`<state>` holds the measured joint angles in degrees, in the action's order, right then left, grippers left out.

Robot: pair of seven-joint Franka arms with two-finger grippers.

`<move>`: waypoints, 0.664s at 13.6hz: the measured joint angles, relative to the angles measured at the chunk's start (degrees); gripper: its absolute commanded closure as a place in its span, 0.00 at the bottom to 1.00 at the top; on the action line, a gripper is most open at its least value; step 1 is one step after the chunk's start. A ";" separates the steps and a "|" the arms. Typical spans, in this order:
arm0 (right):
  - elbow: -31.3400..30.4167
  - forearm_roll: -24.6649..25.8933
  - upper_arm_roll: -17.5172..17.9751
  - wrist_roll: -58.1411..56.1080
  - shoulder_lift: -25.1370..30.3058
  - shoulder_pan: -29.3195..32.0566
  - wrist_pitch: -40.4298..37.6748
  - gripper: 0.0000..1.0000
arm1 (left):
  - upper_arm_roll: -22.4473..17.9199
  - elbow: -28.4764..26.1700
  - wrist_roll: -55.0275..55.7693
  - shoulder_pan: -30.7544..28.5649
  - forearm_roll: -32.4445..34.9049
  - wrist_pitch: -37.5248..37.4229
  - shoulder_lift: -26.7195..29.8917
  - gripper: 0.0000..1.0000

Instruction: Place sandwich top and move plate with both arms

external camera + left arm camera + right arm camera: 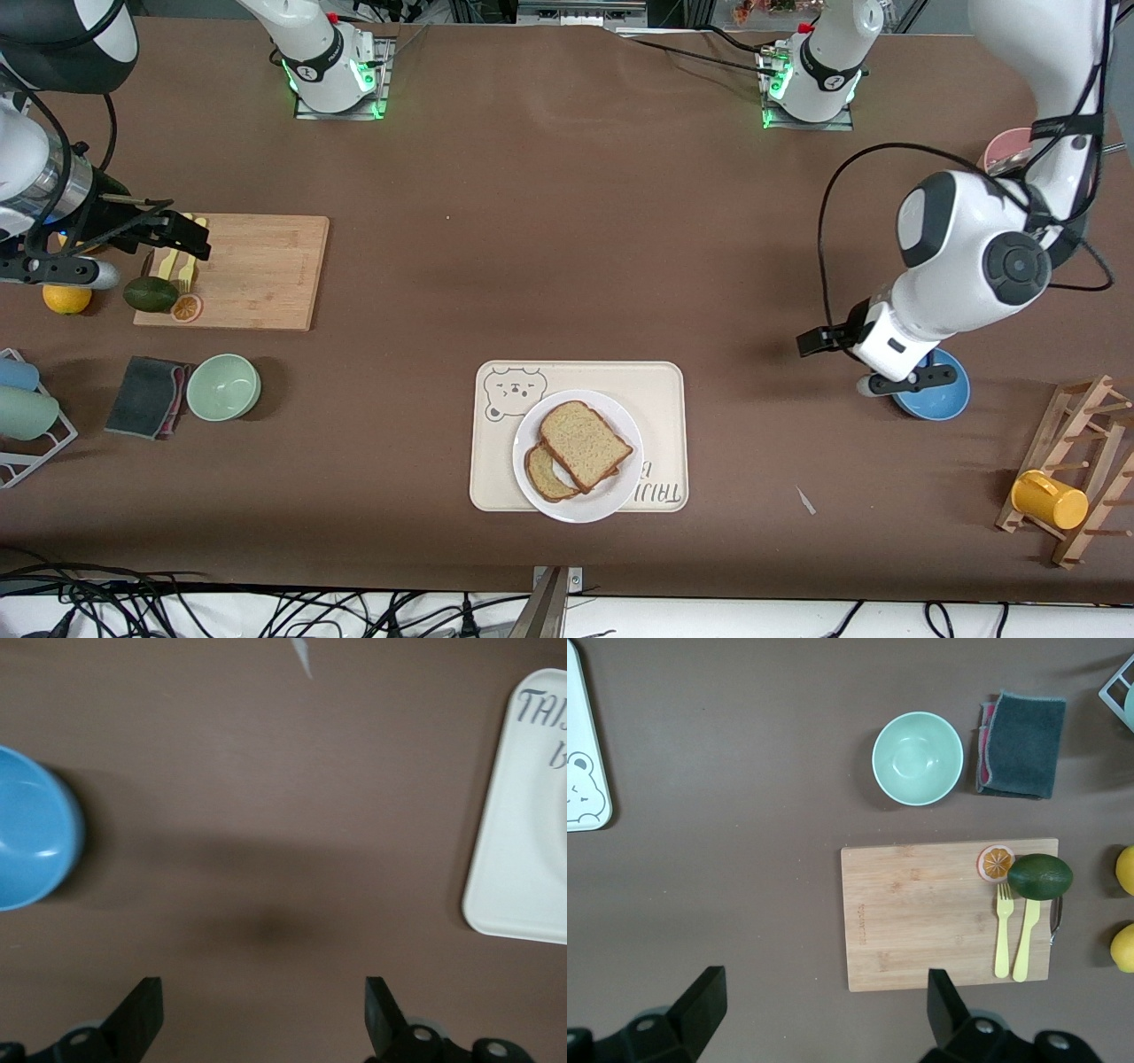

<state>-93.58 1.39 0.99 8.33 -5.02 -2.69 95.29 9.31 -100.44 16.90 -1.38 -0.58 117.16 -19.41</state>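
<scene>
The top slice sits tilted on the lower slice, both on the white plate, which rests on the bear-printed tray near the front edge of the table. So by the look of it the bread is placed and the plate move is next. The left gripper hangs beside the blue bowl, fingers spread wide and empty; the right gripper hovers over the cutting board, jaws likewise apart with nothing in them. To do this well, I'd say each arm should come in low at its own side of the rim, close together, and lift level so the slices don't slide.
</scene>
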 measured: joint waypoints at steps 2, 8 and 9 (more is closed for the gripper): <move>0.00 0.00 0.00 0.00 0.00 0.00 0.01 0.00 | -1.06 0.35 -0.01 -0.21 2.07 -3.43 2.61 0.00; 0.00 0.00 0.00 0.00 0.00 0.00 0.04 0.00 | -1.74 3.47 -0.01 -2.51 5.12 -13.06 9.96 0.00; -0.01 0.00 0.00 0.00 0.00 0.00 0.04 0.00 | -1.76 4.93 -0.05 -3.37 5.12 -14.96 10.98 0.00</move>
<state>-93.59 1.39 0.99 8.33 -5.02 -2.69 95.33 7.56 -95.52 16.86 -4.75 4.54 102.20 -8.43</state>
